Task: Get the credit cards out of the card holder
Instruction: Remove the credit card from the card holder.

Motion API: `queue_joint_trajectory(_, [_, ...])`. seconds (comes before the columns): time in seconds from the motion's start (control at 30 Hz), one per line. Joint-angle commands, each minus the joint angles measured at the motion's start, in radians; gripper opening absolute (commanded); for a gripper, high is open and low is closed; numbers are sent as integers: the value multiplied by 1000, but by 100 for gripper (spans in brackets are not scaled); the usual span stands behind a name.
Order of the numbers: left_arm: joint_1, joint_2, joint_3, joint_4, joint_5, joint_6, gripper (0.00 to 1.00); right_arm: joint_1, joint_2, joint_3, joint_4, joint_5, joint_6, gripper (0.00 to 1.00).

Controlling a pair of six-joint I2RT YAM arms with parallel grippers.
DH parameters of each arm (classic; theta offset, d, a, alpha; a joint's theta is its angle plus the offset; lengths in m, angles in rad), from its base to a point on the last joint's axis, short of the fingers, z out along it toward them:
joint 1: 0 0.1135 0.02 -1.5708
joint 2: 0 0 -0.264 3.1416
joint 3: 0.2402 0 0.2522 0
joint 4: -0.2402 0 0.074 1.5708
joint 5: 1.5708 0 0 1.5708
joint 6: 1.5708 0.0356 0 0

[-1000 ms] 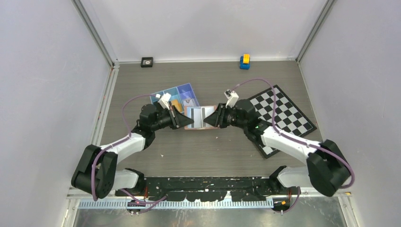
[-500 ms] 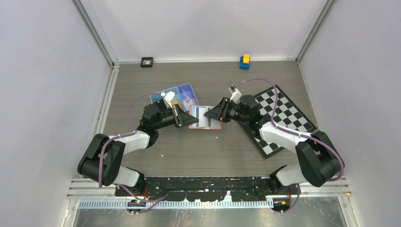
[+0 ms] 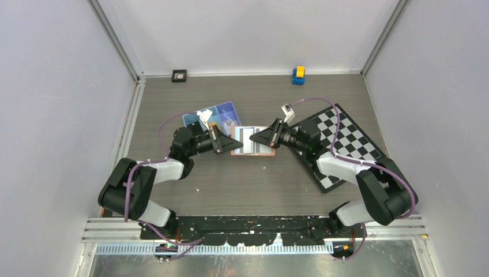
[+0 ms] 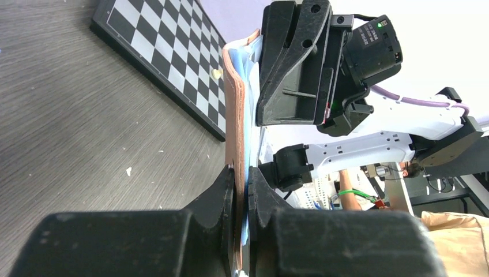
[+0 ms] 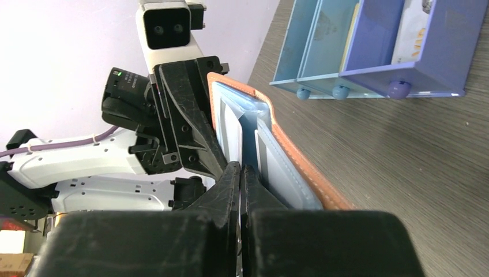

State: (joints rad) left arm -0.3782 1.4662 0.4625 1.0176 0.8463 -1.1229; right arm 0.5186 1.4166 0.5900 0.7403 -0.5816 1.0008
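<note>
No text, brand, number or sign can be read in any view. Faint yellowish print is seen on a white flat piece [image 5: 418, 23] standing in the blue plastic compartment tray [image 5: 438, 72] at the upper right of the right wrist view. Its characters are too blurred to be made out.
</note>
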Motion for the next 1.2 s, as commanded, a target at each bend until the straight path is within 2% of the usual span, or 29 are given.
queue_joint_trajectory(0.0, [1, 2, 5, 127, 24, -25, 6, 9, -29, -10, 136, -50, 42, 1])
queue_joint_trajectory(0.07, [10, 4, -3, 157, 23, -38, 12, 1, -37, -17, 130, -40, 42, 0])
queue_joint_trajectory(0.17, [23, 15, -12, 197, 25, -64, 15, 0, -34, -13, 123, -41, 39, 0])
queue_joint_trajectory(0.2, [27, 20, -15, 218, 26, -74, 15, 0, -32, -13, 121, -41, 39, 1])
queue_joint_trajectory(0.3, [46, 36, -29, 284, 27, -112, 0, -2, -34, -9, 94, -30, 24, 0])
queue_joint_trajectory(0.53, [76, 57, -44, 368, 27, -162, 0, -13, -57, -2, -22, 27, -20, 0])
queue_joint_trajectory(0.83, [78, 48, -45, 348, 25, -149, 0, -23, -54, -7, -10, 16, -10, 1])
queue_joint_trajectory(0.9, [78, 46, -45, 339, 23, -146, 0, -22, -41, -5, 29, -14, 8, 17])
queue_joint_trajectory(0.97, [77, 44, -45, 338, 24, -146, 0, -18, -21, -9, 75, -32, 31, 26])
queue_joint_trajectory(1.17, [76, 40, -45, 338, 25, -149, 0, 3, 17, 7, 107, -55, 45, 30])
